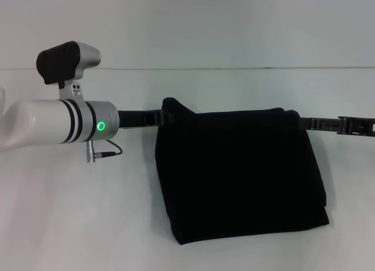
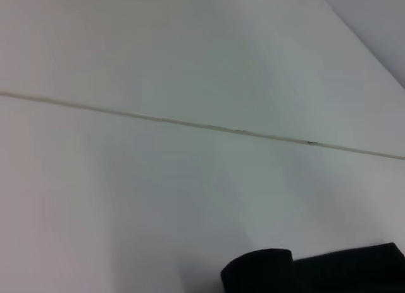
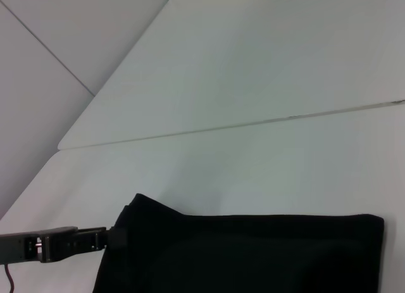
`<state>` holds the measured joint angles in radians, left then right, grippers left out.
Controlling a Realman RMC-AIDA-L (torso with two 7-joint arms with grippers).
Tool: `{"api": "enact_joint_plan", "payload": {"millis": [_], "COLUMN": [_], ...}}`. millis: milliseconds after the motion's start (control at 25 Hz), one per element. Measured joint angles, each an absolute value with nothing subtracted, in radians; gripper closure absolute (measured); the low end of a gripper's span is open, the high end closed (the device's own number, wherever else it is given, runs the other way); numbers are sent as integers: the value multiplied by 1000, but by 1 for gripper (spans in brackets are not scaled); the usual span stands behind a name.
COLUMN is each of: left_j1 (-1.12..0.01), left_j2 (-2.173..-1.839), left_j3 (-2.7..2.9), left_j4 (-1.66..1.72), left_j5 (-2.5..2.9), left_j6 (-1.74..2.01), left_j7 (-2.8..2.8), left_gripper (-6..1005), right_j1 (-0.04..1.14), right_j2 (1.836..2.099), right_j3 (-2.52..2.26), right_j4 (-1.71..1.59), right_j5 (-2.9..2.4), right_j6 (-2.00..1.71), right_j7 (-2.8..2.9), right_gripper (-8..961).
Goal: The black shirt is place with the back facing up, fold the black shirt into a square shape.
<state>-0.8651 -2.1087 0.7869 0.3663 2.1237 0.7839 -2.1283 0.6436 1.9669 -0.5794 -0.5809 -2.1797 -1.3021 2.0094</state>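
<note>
From the head camera I saw the large plain black soft cloth shirt (image 1: 237,174) lying on the white table (image 1: 70,212) as a thick, roughly rectangular stack, its near edge showing several layers, so I judged most of the folding already done. My left gripper (image 1: 159,115) reached in from the left to the shirt's far left corner, where a small peak of cloth stood up, and my right gripper (image 1: 304,122) reached in from the right to the far right corner; both ran into the black cloth, the left about half open and closing, the right fully open, and I could not tell whether the left truly had hold of the fabric. In the left wrist camera I saw mostly bare table and a thin seam line (image 2: 190,123), with only a rounded black bump of the shirt (image 2: 259,271) at the frame's edge. In the right wrist camera the shirt's far edge (image 3: 253,255) ran straight, with the raised corner toward the left gripper (image 3: 112,237) that met it. What remained, in my judgement, was flattening that corner, squaring the outline and letting go.
</note>
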Motion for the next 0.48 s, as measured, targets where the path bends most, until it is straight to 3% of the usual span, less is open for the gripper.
{"api": "enact_joint_plan", "payload": {"millis": [360, 480], "left_j1": [-889, -910], "left_j2": [-2094, -2085], "left_j3": [787, 787], "left_j4": [366, 364], "left_j5": [2125, 2125], "left_j6": [798, 808], "left_j7": [-2140, -2140], "left_gripper": [910, 924], "right_j1": [644, 644], "right_j2": [1967, 1966], "right_j3": [-580, -580], "right_j4": [-581, -581], "right_j5": [-2180, -2180], "right_j6": [-1303, -1303], "right_j7": [2009, 2009], "right_gripper": [13, 12]}}
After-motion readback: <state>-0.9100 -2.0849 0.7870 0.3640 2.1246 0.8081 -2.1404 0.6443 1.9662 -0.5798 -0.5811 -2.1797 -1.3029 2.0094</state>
